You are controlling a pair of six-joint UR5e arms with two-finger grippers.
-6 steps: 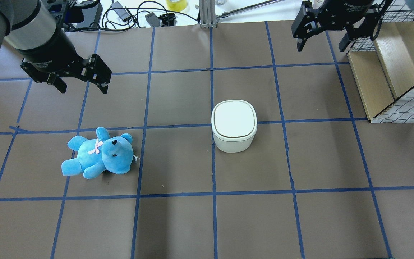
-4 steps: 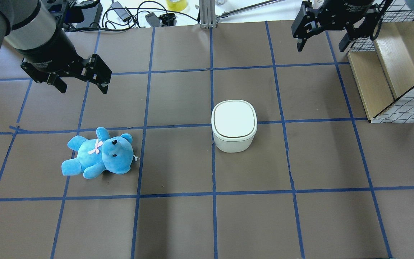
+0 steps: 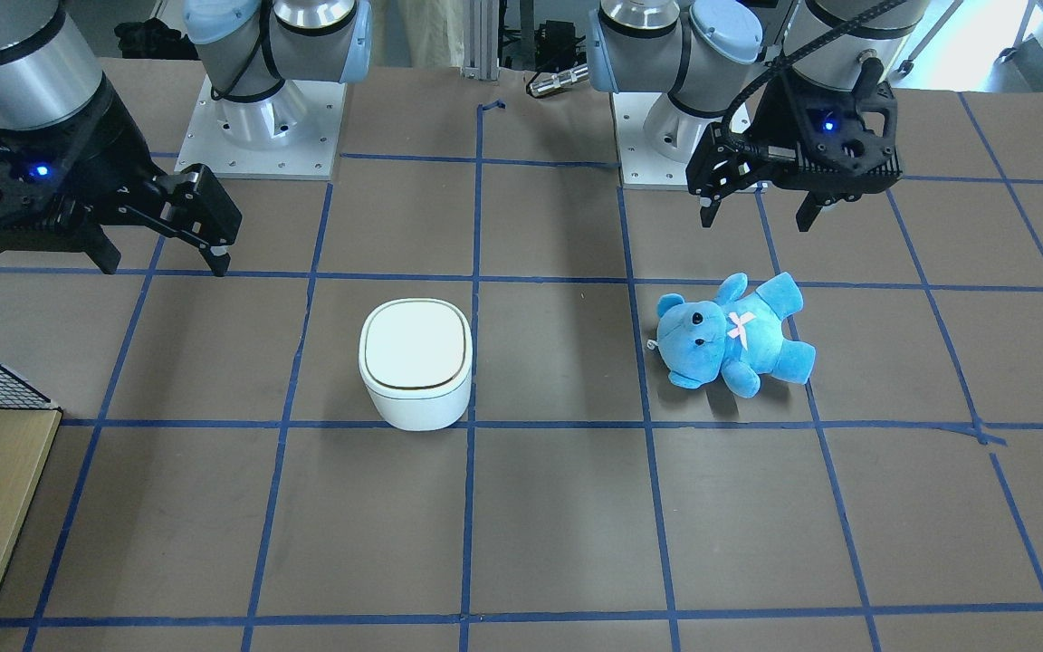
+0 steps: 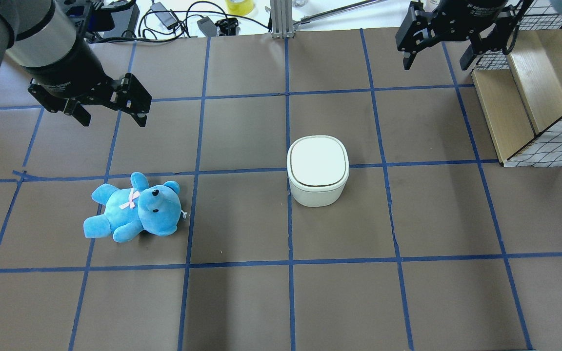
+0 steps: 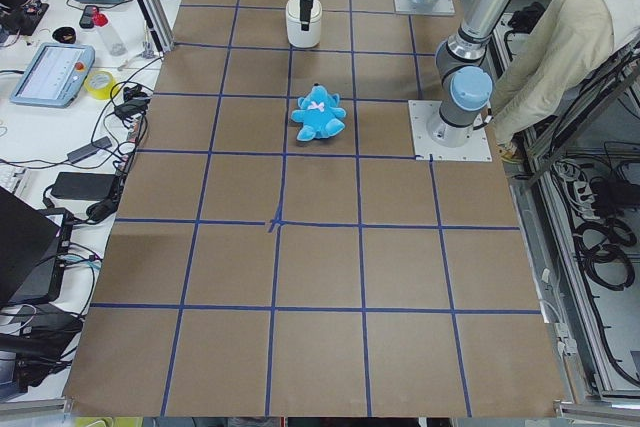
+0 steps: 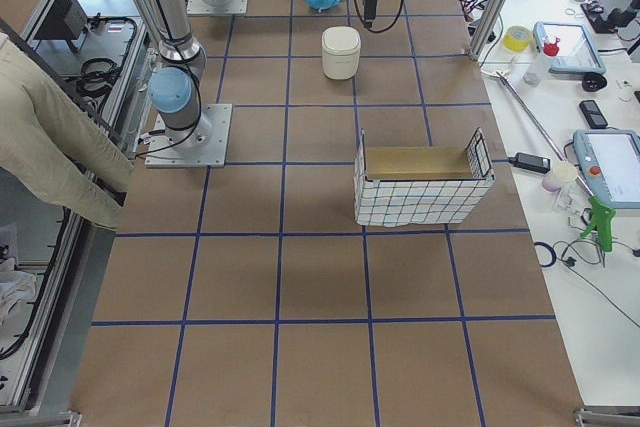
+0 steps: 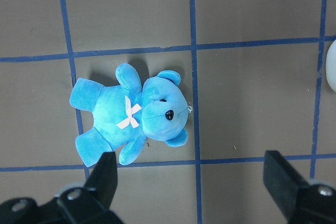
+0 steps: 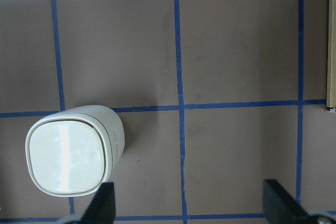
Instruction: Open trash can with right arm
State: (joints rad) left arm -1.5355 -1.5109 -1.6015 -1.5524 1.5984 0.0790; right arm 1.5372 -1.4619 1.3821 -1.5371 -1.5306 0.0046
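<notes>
The trash can [image 4: 317, 170] is a small white rounded-square tub with its flat lid closed, standing near the table's middle. It also shows in the front view [image 3: 416, 362] and at the lower left of the right wrist view [image 8: 71, 156]. My right gripper [image 4: 435, 62] is open and empty, held high near the far right, well away from the can. In the front view the right gripper [image 3: 164, 258] hangs up and to the left of the can. My left gripper [image 4: 113, 121] is open and empty above a blue teddy bear [image 4: 134, 207].
A wooden box with wire-mesh sides [image 4: 530, 92] stands at the right edge, close beside the right gripper. Cables and small devices [image 4: 173, 19] lie beyond the far edge. The brown mat has a blue tape grid.
The right gripper has not moved. The can, the bear and the left gripper have not moved.
</notes>
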